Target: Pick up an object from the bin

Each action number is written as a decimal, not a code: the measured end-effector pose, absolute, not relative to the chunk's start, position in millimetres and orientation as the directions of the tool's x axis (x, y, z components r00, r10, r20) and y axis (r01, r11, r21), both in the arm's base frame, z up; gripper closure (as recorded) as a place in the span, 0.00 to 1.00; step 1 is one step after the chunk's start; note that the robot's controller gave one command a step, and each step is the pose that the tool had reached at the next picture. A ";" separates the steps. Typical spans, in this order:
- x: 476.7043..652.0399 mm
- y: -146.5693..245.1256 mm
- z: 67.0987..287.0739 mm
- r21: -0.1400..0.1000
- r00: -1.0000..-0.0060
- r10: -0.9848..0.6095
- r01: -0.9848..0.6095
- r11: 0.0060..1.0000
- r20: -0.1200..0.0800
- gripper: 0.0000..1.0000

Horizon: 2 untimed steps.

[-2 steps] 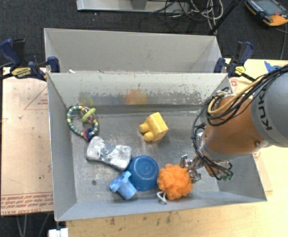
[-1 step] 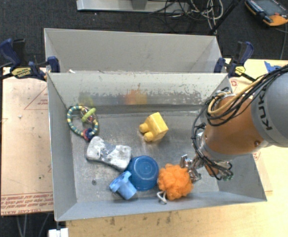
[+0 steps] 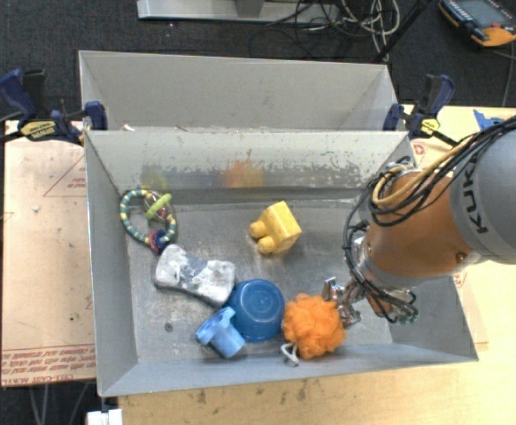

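Nothing has been lifted yet: the hand point(image 3: 343, 301) is held low just right of the orange puff point(image 3: 313, 326), whether wide or narrow cannot be told, the blue cup point(image 3: 258, 308) just left of the puff lies untouched, and grasp and lift are judged still to be done

The bin point(image 3: 107, 264) is dull grey metal, scuffed and scratched along its floor. The orange puff point(image 3: 313, 324) looks fuzzy and soft, the blue cup point(image 3: 258, 308) and yellow block point(image 3: 276, 227) smooth plastic, the pale rag point(image 3: 194, 274) rough, crumpled cloth.
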<state>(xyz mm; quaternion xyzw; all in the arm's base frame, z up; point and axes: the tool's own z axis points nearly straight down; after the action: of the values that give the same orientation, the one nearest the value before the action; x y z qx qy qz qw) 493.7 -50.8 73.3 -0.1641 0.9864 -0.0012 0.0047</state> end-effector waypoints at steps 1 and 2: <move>493.6 -50.8 73.3 -0.004 -0.946 -0.324 -0.324 0.946 -0.009 1.00; 493.6 -50.7 73.3 -0.004 -0.946 -0.324 -0.324 0.946 -0.009 1.00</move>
<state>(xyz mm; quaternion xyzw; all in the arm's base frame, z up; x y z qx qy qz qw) 493.6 -50.7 73.3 -0.1642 0.9864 -0.0013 0.0047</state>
